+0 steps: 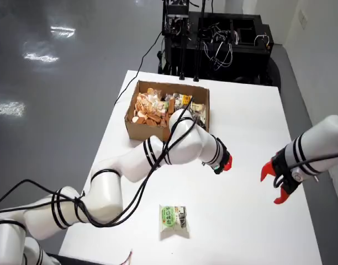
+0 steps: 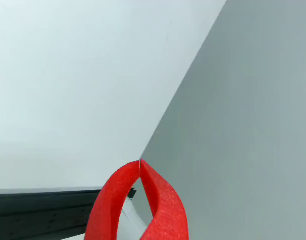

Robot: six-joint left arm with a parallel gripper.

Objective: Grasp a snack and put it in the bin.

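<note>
Pincer [image 1: 226,164] closed, empty; snack [image 1: 173,219] well apart

Snack and bin on the white tabletop

A green-and-white snack packet [image 1: 173,220] lay flat near the front edge; the open cardboard bin [image 1: 140,128], well apart, already held many snacks.

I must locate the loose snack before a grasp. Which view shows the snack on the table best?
The view from above: the snack lies whole on the white table, near its front edge, apart from the box. The view on the gripper shows only closed red fingers, table and floor, no snack.
</note>
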